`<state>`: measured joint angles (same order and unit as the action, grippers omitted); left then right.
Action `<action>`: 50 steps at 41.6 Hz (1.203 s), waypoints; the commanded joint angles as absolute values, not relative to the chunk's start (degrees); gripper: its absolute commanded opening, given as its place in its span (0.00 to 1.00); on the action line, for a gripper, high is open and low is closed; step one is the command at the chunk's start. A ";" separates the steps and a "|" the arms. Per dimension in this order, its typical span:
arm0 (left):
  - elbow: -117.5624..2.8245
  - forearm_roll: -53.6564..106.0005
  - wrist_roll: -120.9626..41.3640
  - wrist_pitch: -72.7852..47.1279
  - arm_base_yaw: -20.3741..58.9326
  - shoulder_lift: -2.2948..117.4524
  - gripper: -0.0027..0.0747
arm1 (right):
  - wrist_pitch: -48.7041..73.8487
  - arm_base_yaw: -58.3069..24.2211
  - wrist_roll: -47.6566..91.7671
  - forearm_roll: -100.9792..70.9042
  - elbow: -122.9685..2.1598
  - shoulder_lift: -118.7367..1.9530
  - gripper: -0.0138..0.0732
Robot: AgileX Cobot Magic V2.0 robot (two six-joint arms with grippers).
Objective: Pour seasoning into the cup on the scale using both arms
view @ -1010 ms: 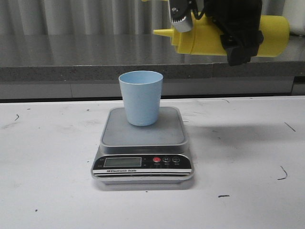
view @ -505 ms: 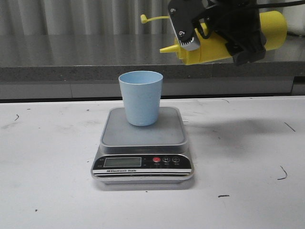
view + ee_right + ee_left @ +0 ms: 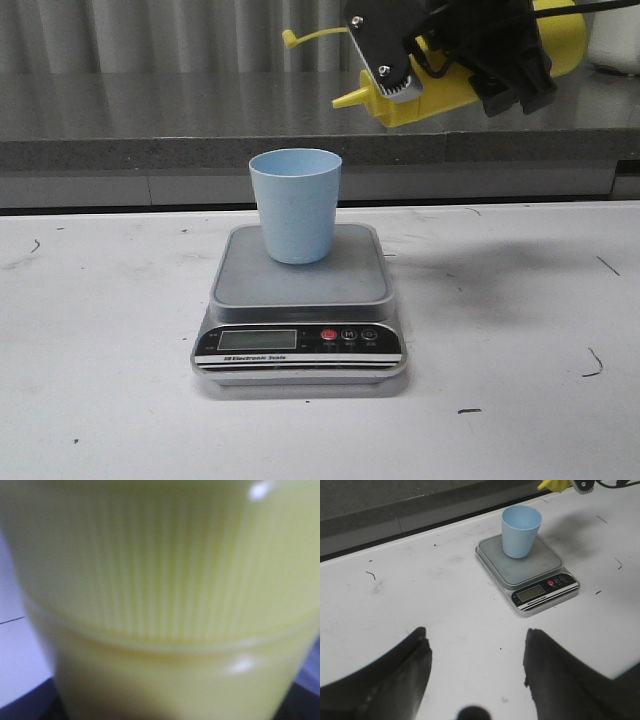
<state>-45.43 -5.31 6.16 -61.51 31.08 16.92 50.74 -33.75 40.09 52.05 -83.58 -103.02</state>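
The pale blue cup (image 3: 295, 204) stands upright at the back of the scale (image 3: 300, 290), which sits mid-table. Above and to the right of it hangs the yellow seasoning bottle (image 3: 425, 98), held in the air by my right gripper (image 3: 470, 70), which is shut on its body. The bottle is tilted, nozzle down-left toward the cup, and its tethered tip cap (image 3: 290, 38) hangs free. The nozzle tip is above the right edge of the cup's rim. In the right wrist view the seasoning bottle (image 3: 160, 580) fills the picture. My left gripper (image 3: 476, 640) is open and empty, over bare table well short of the scale (image 3: 527, 570) and cup (image 3: 521, 525).
A grey counter ledge (image 3: 150, 140) runs behind the white table (image 3: 100, 330). A white object (image 3: 615, 40) stands on that ledge at the far right. Small dark marks dot the tabletop.
The bottle has gone from lying level to tilted nozzle-down, its base rising. The tethered tip cap has swung into view. Cup, scale and left gripper have not moved.
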 commanded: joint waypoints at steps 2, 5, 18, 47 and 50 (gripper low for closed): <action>-46.71 -5.44 6.62 -57.28 31.46 17.73 0.56 | 50.09 -33.93 40.72 57.39 -85.74 -99.86 0.55; -46.71 -5.44 6.62 -57.28 31.46 17.73 0.56 | 50.14 -33.93 40.67 57.27 -85.74 -99.86 0.55; -46.71 -5.44 6.62 -57.28 31.46 17.73 0.56 | 49.55 -33.93 37.95 50.51 -85.74 -99.86 0.55; -46.71 -5.44 6.62 -57.28 31.46 17.73 0.56 | 26.31 -18.64 19.55 6.94 -73.79 -85.00 0.55; -46.71 -5.44 6.62 -57.28 31.46 17.73 0.56 | 21.57 -16.32 19.55 3.24 -69.41 -82.22 0.55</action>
<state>-45.43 -5.31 6.16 -61.51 31.08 16.92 31.47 -18.84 19.71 7.74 -72.11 -87.89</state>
